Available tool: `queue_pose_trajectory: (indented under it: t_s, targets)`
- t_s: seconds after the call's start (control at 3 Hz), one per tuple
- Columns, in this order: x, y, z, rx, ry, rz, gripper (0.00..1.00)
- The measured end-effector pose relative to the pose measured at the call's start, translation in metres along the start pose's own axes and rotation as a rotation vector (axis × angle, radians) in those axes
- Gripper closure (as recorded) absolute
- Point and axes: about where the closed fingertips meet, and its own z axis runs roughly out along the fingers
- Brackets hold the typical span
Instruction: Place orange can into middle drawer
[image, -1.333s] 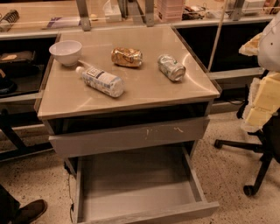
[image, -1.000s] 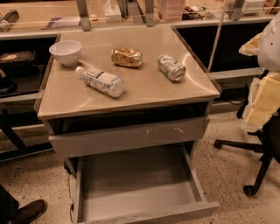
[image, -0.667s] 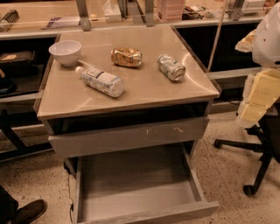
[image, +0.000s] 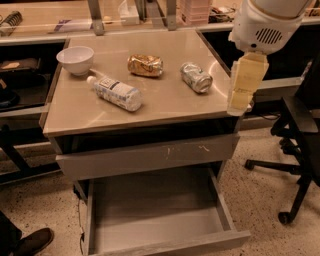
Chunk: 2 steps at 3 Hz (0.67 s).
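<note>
Warm, yellowish indoor light falls from above. The tabletop (image: 165, 100) carries a broad pale sheen, strongest toward its far edge and right corner. The orange can (image: 145, 65) and the silver can (image: 196, 77) show small bright highlights, and the bowl (image: 75, 59) reads near white. My gripper (image: 243, 85), hanging at the table's right edge, is lit cream on the side facing the camera. Shade deepens under the tabletop's overhang and at the back of the open middle drawer (image: 155, 220). The chair (image: 300, 130) is nearly black.
</note>
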Motion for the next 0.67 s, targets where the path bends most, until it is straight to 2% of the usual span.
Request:
queue_pose_trajectory:
  t_s: [0.33, 0.67]
  targets:
    - [-0.023, -0.026, 0.010, -0.003, -0.039, 0.009, 0.00]
    - [-0.054, -0.066, 0.027, -0.013, -0.057, 0.023, 0.00]
